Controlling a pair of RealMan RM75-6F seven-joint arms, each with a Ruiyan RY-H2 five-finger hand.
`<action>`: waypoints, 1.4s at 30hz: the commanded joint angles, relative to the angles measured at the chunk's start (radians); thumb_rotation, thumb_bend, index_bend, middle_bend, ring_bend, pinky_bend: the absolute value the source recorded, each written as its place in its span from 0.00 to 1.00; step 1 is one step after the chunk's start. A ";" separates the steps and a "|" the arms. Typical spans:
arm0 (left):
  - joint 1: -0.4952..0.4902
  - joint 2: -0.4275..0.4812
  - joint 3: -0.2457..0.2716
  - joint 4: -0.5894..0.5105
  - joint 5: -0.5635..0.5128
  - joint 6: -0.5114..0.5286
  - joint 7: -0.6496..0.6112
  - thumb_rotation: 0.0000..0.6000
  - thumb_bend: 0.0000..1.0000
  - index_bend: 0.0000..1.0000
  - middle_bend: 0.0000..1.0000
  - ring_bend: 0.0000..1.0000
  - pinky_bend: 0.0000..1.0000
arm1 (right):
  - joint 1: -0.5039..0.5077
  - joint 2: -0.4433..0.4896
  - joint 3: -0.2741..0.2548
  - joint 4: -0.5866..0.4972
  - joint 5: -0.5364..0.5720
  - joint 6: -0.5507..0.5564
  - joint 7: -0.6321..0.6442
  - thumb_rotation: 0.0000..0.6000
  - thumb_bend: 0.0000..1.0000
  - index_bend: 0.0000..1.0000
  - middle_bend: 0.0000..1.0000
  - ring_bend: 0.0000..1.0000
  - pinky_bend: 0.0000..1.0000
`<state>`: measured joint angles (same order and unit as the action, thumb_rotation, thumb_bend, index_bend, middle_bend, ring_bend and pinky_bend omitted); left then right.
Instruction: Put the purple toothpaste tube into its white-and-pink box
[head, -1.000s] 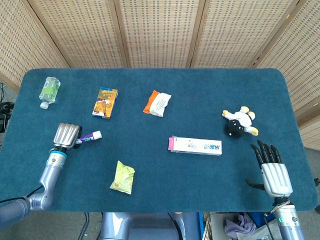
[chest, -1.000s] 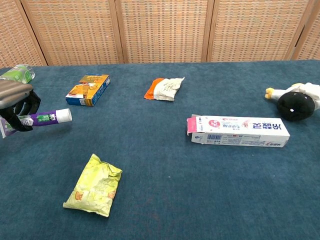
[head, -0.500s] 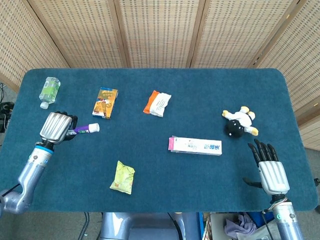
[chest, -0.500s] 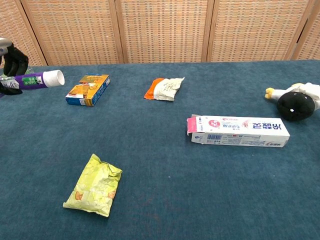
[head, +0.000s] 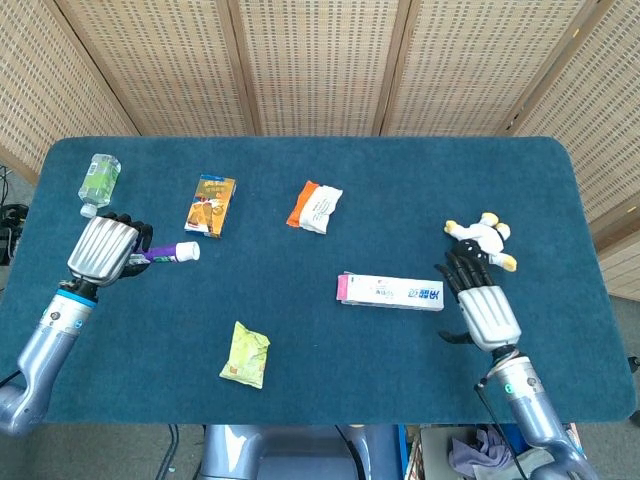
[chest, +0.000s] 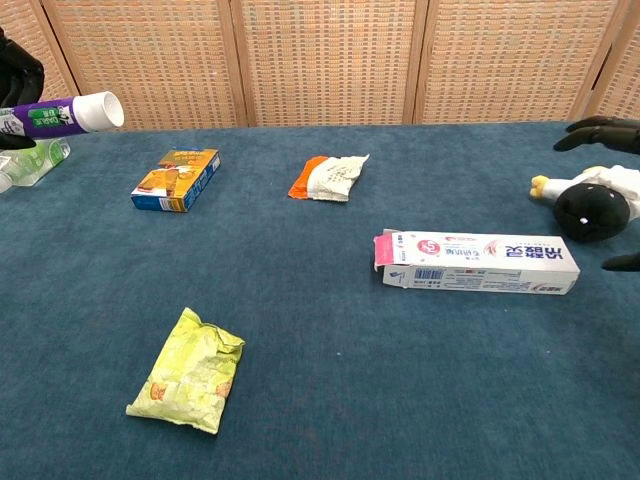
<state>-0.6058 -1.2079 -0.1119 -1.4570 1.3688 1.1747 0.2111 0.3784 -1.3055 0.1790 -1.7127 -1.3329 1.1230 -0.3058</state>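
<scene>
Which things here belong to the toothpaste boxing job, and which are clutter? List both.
Job: purple toothpaste tube held by left hand; white-and-pink box; right hand near box.

Clutter: water bottle, snack box, orange packet, yellow packet, plush toy.

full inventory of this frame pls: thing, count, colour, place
toothpaste tube: 1, purple with white cap, held up off the table at far left
toothpaste box: 1, white and pink, lying flat right of centre, pink flap end facing left
water bottle: 1, clear with green label, lying at far-left back
snack box: 1, orange and blue, back left
snack packet: 1, orange and white, back centre
snack bag: 1, yellow-green, front left
plush toy: 1, black, white and yellow, right side
table: 1, blue cloth
screen: 1, tan woven panels behind
left hand: grips the tube
right hand: fingers spread, holding nothing, by the box's right end
</scene>
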 joint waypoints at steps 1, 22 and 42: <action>0.001 -0.002 -0.001 0.004 0.000 -0.003 0.000 1.00 0.29 0.83 0.68 0.54 0.56 | 0.075 -0.063 0.038 -0.014 0.101 -0.074 -0.078 1.00 0.00 0.13 0.00 0.00 0.00; 0.015 -0.021 0.008 0.069 0.033 -0.015 -0.035 1.00 0.30 0.83 0.68 0.54 0.56 | 0.255 -0.321 0.059 0.229 0.366 -0.174 -0.194 1.00 0.00 0.16 0.00 0.00 0.00; 0.013 -0.048 0.012 0.084 0.054 -0.029 -0.022 1.00 0.30 0.83 0.68 0.54 0.56 | 0.274 -0.361 0.043 0.389 0.347 -0.163 -0.091 1.00 0.00 0.48 0.41 0.30 0.39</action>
<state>-0.5925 -1.2555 -0.0994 -1.3730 1.4225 1.1462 0.1888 0.6579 -1.6598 0.2261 -1.3342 -0.9715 0.9431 -0.4072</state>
